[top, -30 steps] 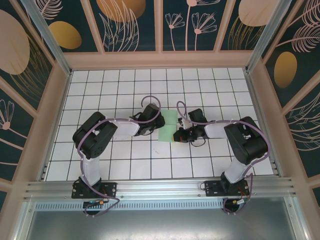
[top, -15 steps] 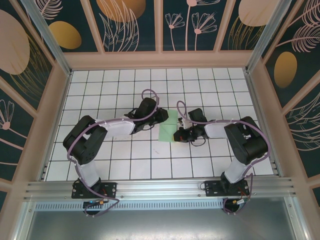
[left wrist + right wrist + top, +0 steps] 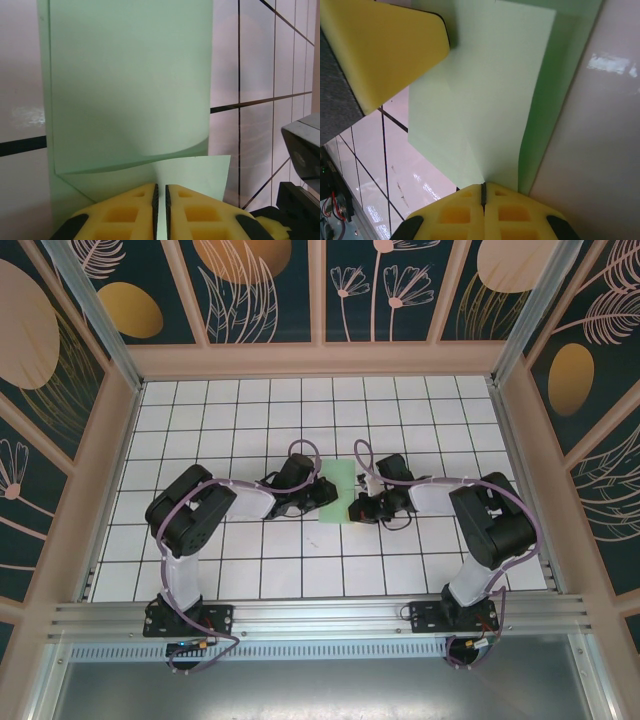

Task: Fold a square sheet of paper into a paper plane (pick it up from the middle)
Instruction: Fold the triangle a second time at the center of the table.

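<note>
Paper sheet, perhaps creased, in left end effector and right end effector

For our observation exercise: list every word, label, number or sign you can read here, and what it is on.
None can be read.
The square sheet of paper is plain, unmarked.
The left end effector and right end effector show bare yellow, no lettering.
The table carries only grid lines; the walls only plant patterns.
Anything on the arm bases is too small to read.
</note>
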`<state>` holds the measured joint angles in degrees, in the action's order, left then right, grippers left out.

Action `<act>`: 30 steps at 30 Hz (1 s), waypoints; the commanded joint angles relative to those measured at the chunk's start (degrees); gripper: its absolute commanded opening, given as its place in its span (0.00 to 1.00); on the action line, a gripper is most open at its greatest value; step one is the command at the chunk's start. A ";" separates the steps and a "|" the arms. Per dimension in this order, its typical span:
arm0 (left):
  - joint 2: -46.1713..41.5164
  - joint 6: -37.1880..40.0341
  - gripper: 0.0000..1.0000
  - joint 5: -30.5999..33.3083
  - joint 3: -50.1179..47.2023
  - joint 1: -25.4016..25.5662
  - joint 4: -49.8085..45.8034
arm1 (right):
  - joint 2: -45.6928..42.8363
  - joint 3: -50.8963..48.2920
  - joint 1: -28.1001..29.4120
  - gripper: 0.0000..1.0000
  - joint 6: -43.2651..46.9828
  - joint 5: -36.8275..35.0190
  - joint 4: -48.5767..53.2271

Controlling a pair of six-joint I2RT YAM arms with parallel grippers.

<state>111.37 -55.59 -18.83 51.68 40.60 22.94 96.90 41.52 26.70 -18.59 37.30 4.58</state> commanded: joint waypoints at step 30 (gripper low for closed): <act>2.08 2.23 0.16 3.96 0.96 0.18 -6.14 | 4.12 5.56 2.75 0.06 1.50 -6.15 8.23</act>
<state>111.61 -54.92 -17.89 52.38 40.73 21.89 101.54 48.71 29.47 -19.20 33.89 7.79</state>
